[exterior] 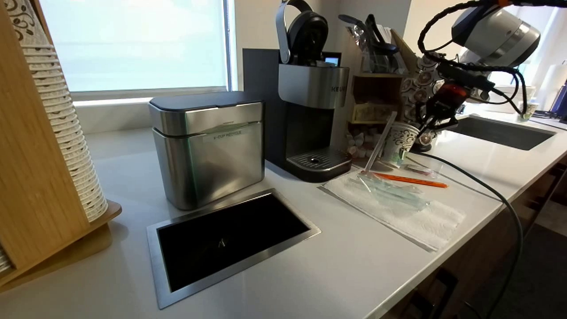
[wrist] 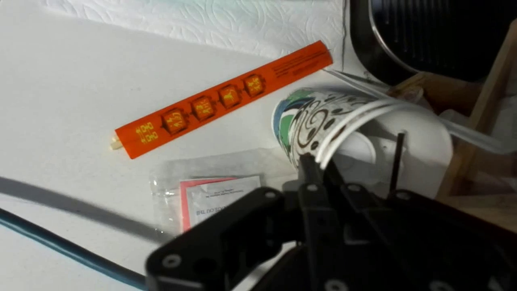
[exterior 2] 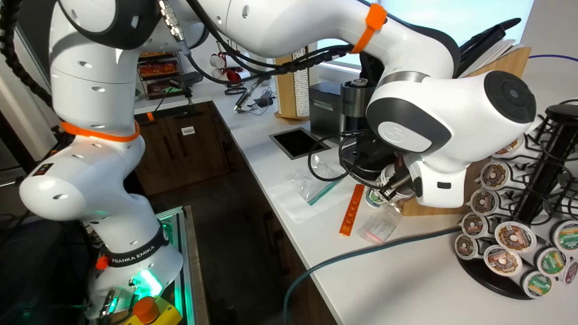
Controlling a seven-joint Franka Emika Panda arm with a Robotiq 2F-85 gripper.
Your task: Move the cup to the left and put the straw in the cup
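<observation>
Pale countertop (exterior 2: pixel 384 289), cluttered. Gripper (wrist: pixel 319 165) was nearly closed, pinching the cup (exterior: pixel 401 141) at its rim. Looked papery, light, crushable; rim probably offered the stiffest hold.

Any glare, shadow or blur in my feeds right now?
In both exterior views, the window is washed out; in an exterior view, the robot base glares green; in the wrist view, a shadow lies beside the teal cable, the gripper is mostly near black, and the orange chopstick sleeve shows blurred small print.
</observation>
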